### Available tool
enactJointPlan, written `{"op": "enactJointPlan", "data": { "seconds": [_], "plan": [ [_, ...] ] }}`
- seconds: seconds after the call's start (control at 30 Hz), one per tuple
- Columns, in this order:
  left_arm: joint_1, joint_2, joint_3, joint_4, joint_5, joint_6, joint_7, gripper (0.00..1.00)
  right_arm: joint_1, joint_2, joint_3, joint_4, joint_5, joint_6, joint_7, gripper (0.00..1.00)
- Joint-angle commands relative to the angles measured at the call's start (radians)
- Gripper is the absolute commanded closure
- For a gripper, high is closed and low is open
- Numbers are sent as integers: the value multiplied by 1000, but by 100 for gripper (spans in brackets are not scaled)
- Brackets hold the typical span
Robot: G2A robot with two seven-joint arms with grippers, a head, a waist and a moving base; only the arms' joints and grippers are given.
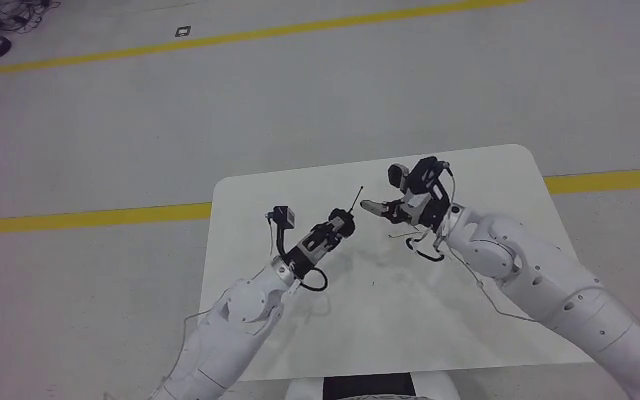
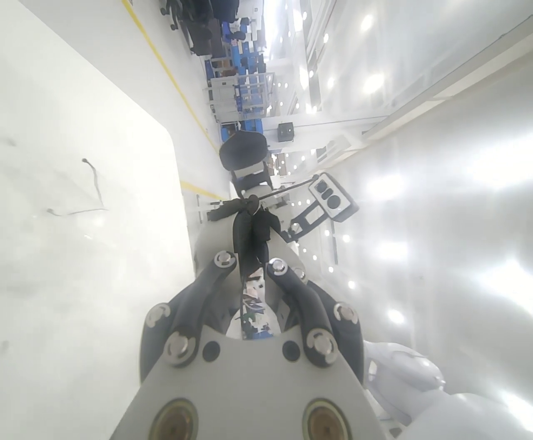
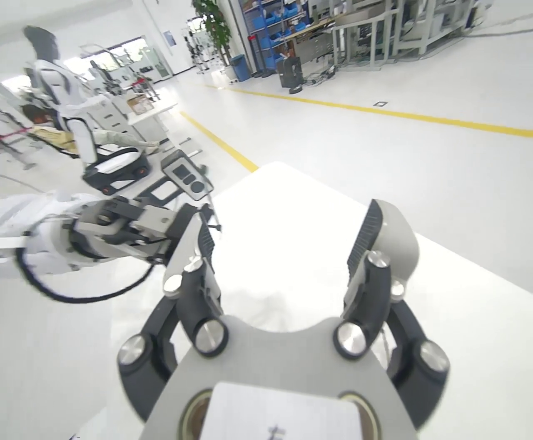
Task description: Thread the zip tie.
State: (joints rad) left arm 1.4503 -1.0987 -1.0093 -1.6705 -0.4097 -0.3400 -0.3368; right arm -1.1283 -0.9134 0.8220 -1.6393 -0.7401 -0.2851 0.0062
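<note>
One zip tie (image 1: 358,194) pinched in left end effector (image 1: 347,216); right end effector (image 3: 289,227) spread just beside. Might go sideways: floppy tail bending, slipping mid-handoff.

- Pale grey glossy floor (image 1: 300,120), crossed by a yellow line (image 1: 250,35) near the top of the top view and another (image 1: 100,217) at mid-height on the left.
- A small dark square plate (image 1: 183,31) set in the floor just above the upper line.
- White surface (image 1: 480,310) with rounded corners, lower centre.
- Upper edge of the right wrist view — racks with blue bins (image 3: 275,16), metal benches (image 3: 374,29), a potted plant (image 3: 214,25).
- Right half of the left wrist view — bright ceiling lamps (image 2: 374,79).
</note>
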Motion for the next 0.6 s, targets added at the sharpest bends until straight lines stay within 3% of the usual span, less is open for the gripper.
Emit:
{"op": "enactJointPlan", "data": {
  "seconds": [0.0, 0.27, 0.43, 0.57],
  "plan": [
    [-1, 0, 0, 0, -2, 0, -3, 100, -29, 0, 20, 1, -34, 73, -21, 0],
    [0, -1, 1, -1, -9, 0, -1, 100, -29, 0, 20, 1, -34, 73, -21, 0],
    [12, -15, -3, -6, -209, 0, -4, 100, -51, -4, 20, -6, -156, 87, -83, 0],
    [25, -33, -33, 8, -414, 0, -88, 100, -75, -6, 18, 1, -303, 80, -158, 0]
  ]
}}
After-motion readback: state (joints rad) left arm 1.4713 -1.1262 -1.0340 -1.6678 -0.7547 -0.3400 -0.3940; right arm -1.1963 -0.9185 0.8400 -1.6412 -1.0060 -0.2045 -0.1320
